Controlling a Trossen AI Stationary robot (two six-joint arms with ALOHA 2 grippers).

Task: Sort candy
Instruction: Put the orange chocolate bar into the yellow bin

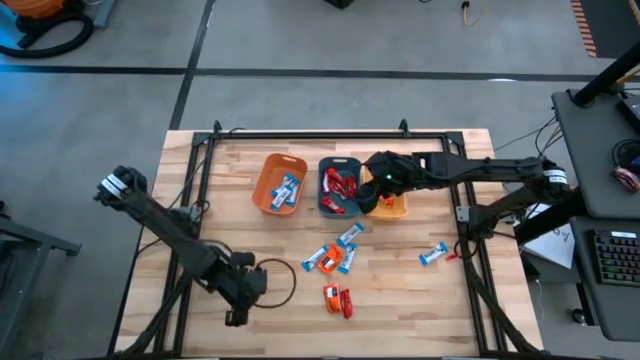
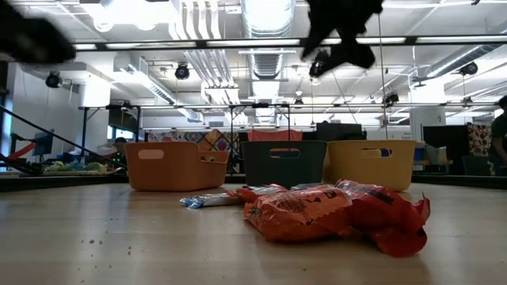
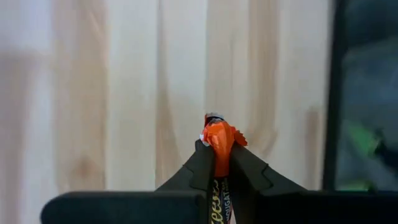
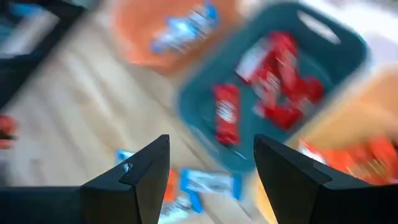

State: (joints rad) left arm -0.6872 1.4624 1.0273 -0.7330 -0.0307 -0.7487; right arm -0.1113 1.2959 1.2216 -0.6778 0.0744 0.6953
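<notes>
- Pale wooden tabletop (image 1: 250, 230) carries three small plastic bins in a row at its far side, and the teal middle bin (image 1: 338, 190) serves as landmark.
- Left of the teal bin sits the orange bin (image 1: 277, 183) with blue-and-white candies; right of it, the yellow-orange bin (image 1: 392, 205) with orange ones; the teal bin holds red ones.
- Left gripper (image 3: 215, 163) hangs well to the near-left of the teal bin, fingers pressed together on an orange wrapped candy (image 3: 218, 138), whose long axis runs along the fingers, crimped end poking out past the tips.
- That candy likely belongs in the yellow-orange bin, right beside the teal bin, so a long carry lies ahead.
- Right gripper (image 4: 211, 177) hovers over the teal bin's right edge, fingers partly open and empty.
- Loose shiny candies (image 1: 335, 260) lie nearer than the teal bin; one blue-and-white candy (image 1: 433, 254) sits to its near-right, closest to the right arm.
</notes>
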